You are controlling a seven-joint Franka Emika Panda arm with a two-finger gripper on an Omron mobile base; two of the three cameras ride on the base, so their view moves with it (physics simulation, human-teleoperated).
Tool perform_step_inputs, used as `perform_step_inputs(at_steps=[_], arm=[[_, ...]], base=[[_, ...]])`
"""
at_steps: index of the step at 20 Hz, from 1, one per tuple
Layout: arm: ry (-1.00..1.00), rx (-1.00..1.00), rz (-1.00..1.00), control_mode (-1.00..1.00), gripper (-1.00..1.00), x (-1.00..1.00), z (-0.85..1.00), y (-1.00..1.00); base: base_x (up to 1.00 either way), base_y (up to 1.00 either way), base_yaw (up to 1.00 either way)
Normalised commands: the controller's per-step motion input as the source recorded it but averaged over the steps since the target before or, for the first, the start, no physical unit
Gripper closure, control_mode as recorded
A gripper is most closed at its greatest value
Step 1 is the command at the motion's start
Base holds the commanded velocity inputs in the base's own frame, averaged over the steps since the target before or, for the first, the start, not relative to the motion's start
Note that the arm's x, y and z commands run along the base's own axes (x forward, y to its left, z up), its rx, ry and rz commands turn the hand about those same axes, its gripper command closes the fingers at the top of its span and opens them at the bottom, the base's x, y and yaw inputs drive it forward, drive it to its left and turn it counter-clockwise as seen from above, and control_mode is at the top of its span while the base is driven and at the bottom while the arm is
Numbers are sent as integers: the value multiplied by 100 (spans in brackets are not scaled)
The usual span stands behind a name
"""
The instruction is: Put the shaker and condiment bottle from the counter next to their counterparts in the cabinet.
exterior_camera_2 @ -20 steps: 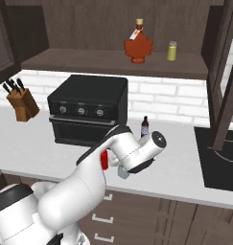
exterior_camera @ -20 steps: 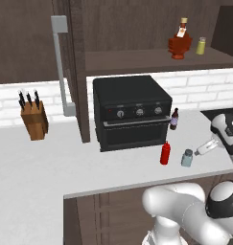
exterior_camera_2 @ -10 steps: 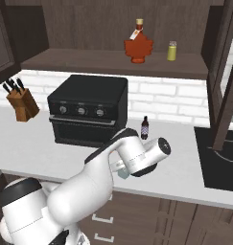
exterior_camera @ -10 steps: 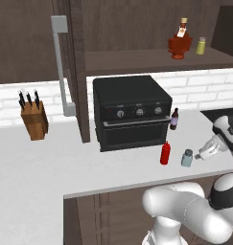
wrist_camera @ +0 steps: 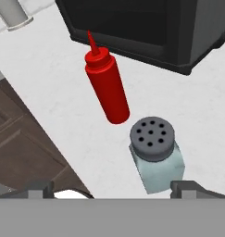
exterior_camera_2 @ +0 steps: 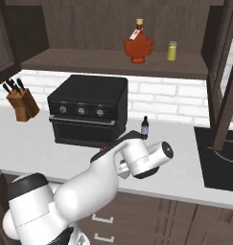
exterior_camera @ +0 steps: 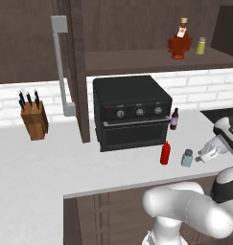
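1. Risk: the shaker (wrist_camera: 156, 159) stands just beside the condiment bottle (wrist_camera: 106, 84), which is at its 10 o'clock in the hand view; a wide finger could knock the bottle over.
2. Gripper (wrist_camera: 111, 187) is fully open, holds nothing.
3. Shaker is pale, translucent, grey perforated cap, upright on the counter (exterior_camera: 65, 167) before the oven (exterior_camera: 131, 111).

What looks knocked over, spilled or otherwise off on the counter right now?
Nothing stands out. The shaker and the condiment bottle stand upright beside each other on the counter, in front of the black oven, with no spill. The open tool is beside the shaker.
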Motion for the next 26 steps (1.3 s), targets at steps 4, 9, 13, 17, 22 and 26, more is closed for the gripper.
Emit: perform_step_inputs(at_steps=[4, 9, 13, 17, 22, 26], arm=[[0, 0, 0, -100, -100, 2, -8, 0], [0, 0, 0, -100, -100, 9, -13, 0], [0, 0, 0, -100, -100, 18, -10, 0], [0, 0, 0, -100, -100, 16, -14, 0], [0, 0, 0, -100, -100, 9, -14, 0], [0, 0, 0, -100, -100, 2, -4, 0]], base=[[0, 0, 0], [0, 0, 0], [0, 0, 0], [0, 0, 0], [0, 0, 0], [0, 0, 0]])
